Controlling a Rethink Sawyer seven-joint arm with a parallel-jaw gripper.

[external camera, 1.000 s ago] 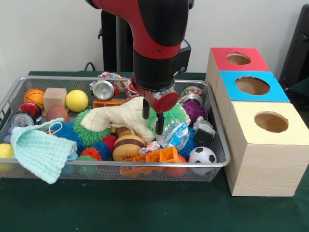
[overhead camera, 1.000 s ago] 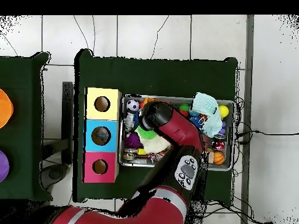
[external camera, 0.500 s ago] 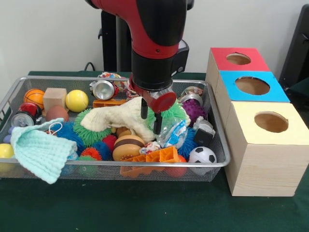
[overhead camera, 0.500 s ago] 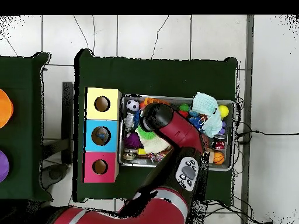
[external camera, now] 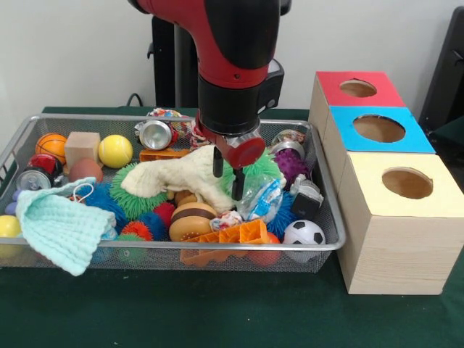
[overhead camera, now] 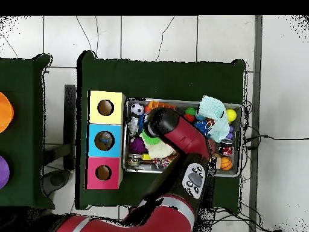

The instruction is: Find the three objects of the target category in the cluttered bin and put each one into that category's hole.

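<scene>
Wire mesh bin [external camera: 319, 246] is stuffed with toys, and the gripper [external camera: 228, 177] is down in the middle of it. Its two thin black fingers [external camera: 217, 165] are spread apart, one on the cream plush toy [external camera: 177, 177] and the other in front of the crinkly clear plastic wrapper [external camera: 262, 197], nothing pinched between them as far as I can see.

That plush is the long floppy one: fuzzy fabric, lying flat with its long axis running left to right across the bin in the front view, draped over the green spiky ball [external camera: 134, 194]. Can't tell which end is the head.

Around it: a burger-shaped toy [external camera: 191, 220] just below, a soccer ball [external camera: 304, 233] in the near right corner, an orange plastic grid piece [external camera: 235, 235] against the front wall, a smooth yellow ball [external camera: 115, 151] and a wooden cube [external camera: 81, 147] at the back left, plus a shiny can [external camera: 156, 134]. A mint knitted cloth [external camera: 61, 228] hangs over the left front rim.

Beside the bin sit three wooden boxes with round holes on top, the red box [external camera: 358, 88] farthest, the blue box [external camera: 378, 129] in the middle, the yellow box [external camera: 406, 183] nearest. From overhead, the arm [overhead camera: 181, 136] covers the bin's middle.
</scene>
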